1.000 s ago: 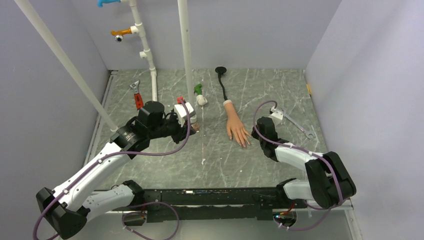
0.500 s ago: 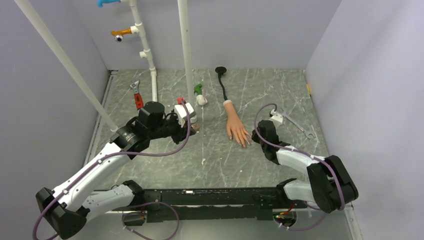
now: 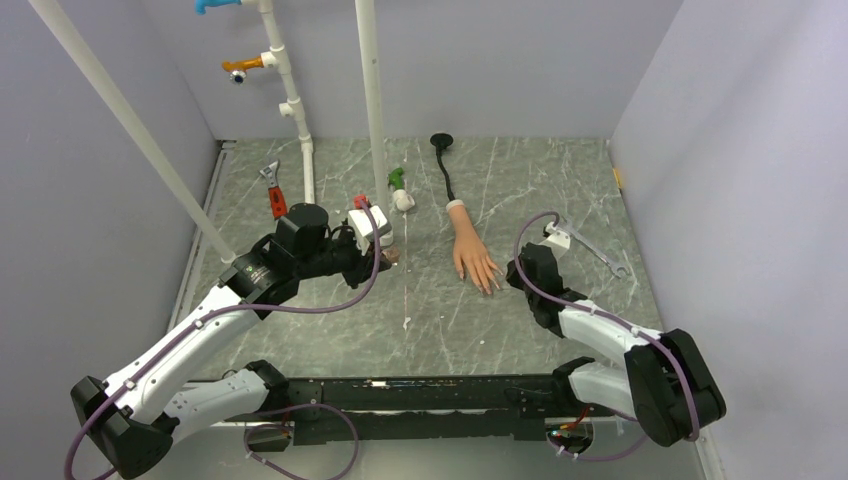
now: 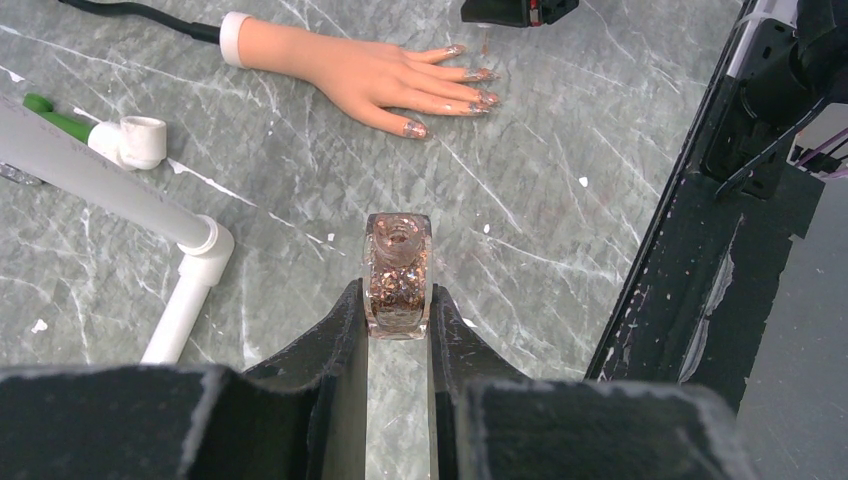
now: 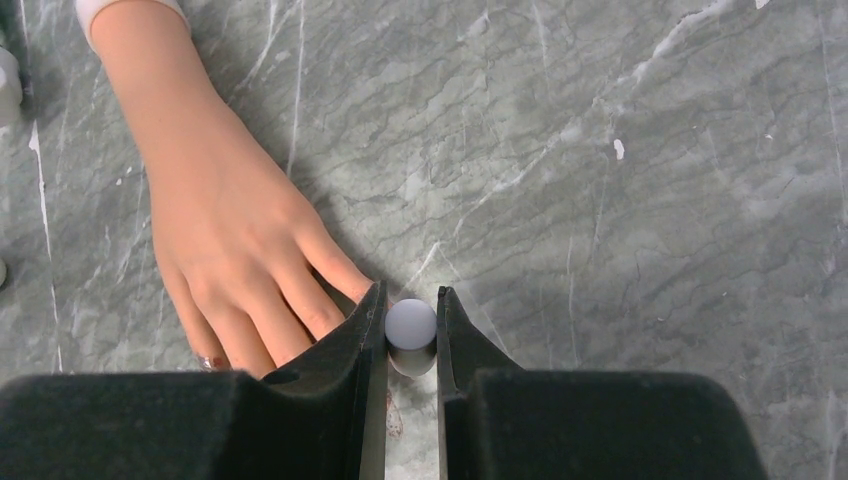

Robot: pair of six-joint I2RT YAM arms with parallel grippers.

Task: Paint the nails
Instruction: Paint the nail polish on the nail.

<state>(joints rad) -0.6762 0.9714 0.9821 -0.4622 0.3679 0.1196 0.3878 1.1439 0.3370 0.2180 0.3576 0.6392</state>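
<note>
The peach mannequin hand [image 3: 468,250] lies flat on the marble table, fingers toward the arms. Its nails [image 4: 478,87] carry coppery glitter. My left gripper [image 4: 397,290] is shut on a small open bottle of glitter polish [image 4: 397,268], held left of the hand [image 4: 370,72]. My right gripper [image 5: 411,295] is shut on the white cap [image 5: 411,324] of the brush, right beside the little finger [image 5: 335,265]. Its left finger hides that fingertip. One glittered nail [image 5: 210,362] shows at the edge of the gripper body. From above, the right gripper [image 3: 516,272] sits at the fingertips.
White pipes [image 3: 371,100] stand behind the left gripper, and one runs close to it [image 4: 185,300]. A red-handled wrench [image 3: 273,192], a green-and-white part [image 3: 399,190], the hand's black stem [image 3: 445,165] and a silver wrench [image 3: 592,247] lie around. Walls close in on three sides.
The right arm has shifted a little toward the near right, with its gripper edging along the fingertips. The left arm and bottle have stayed put.
</note>
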